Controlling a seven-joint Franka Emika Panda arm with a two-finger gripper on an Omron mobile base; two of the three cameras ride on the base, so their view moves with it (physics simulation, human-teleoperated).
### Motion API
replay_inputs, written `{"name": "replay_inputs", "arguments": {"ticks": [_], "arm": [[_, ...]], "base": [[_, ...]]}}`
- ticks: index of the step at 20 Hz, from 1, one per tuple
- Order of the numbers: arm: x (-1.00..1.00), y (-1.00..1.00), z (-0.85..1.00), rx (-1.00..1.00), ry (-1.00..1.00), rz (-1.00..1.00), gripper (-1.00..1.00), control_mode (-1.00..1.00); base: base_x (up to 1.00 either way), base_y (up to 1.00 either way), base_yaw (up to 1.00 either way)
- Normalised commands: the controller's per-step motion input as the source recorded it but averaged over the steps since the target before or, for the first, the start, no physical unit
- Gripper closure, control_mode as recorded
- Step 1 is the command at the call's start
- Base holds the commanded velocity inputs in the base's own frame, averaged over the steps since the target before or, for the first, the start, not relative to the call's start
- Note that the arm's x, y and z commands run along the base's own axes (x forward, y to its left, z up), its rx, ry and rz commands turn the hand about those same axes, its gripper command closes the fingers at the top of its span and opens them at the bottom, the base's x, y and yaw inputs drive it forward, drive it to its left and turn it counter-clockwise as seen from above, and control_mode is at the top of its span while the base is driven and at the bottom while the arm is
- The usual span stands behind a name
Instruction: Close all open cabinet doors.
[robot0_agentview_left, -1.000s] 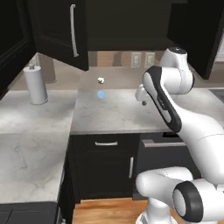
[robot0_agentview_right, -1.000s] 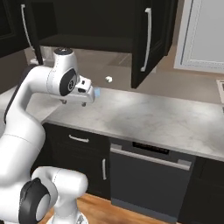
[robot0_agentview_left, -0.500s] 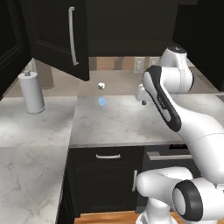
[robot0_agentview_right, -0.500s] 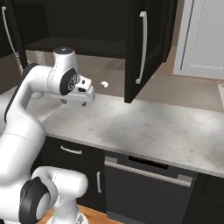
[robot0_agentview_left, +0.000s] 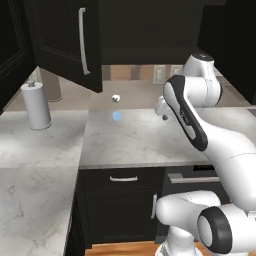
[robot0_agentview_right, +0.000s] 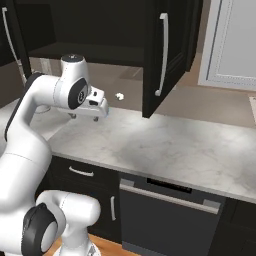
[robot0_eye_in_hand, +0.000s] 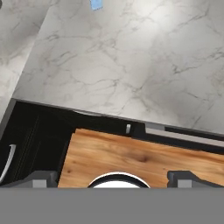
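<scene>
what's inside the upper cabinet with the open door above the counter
The open cabinet door exposes a dark interior with a bare bottom shelf edge; nothing can be made out on it. The deeper part is too dark to judge.

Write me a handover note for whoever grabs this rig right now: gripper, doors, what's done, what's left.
Gripper: holds nothing, hangs over the floor in front of the marble counter; the pictures don't settle whether it's open.
Doors: the upper cabinet door over the counter stands swung open, silver handle outward. The gripper is well clear of it.
Done: this door isn't closed.
Left: reach that door and push it shut, then check the others.
</scene>
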Motion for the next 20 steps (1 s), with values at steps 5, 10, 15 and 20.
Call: {"name": "replay_inputs", "arguments": {"ticks": [5, 10, 15, 20], "arm": [[0.00, 0.00, 0.00, 0.00, 0.00, 0.00, -1.00, 1.00], [0.00, 0.00, 0.00, 0.00, 0.00, 0.00, -1.00, 1.00], [0.00, 0.00, 0.00, 0.00, 0.00, 0.00, -1.00, 1.00], [0.00, 0.00, 0.00, 0.00, 0.00, 0.00, -1.00, 1.00]], "base": [[0.02, -0.10, 0.00], [0.11, -0.22, 0.03], [0.26, -0.22, 0.02], [0.21, -0.30, 0.00]]}}
